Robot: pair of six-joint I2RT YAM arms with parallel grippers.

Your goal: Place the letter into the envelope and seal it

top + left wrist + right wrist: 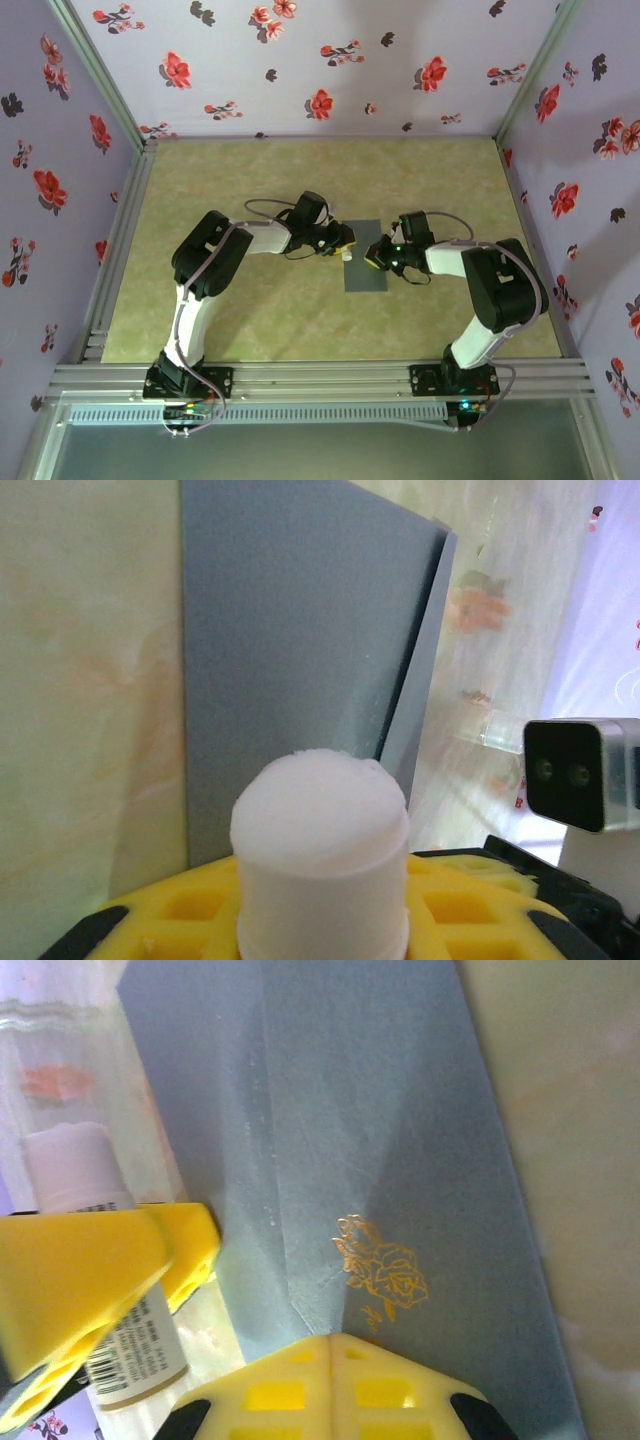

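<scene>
The slate-grey envelope lies flat mid-table, between the two arms. In the right wrist view the envelope shows fold creases and a small gold rose mark. My left gripper is shut on a white glue stick, whose domed tip points at the envelope. One long edge of the envelope stands slightly raised. My right gripper is shut with nothing between its fingers, its tips down on the envelope at the flap's point. The letter is hidden.
Floral-papered walls close in the table on three sides, and an aluminium rail runs along the near edge. The left gripper's yellow finger and the stick's labelled body sit close beside my right fingers.
</scene>
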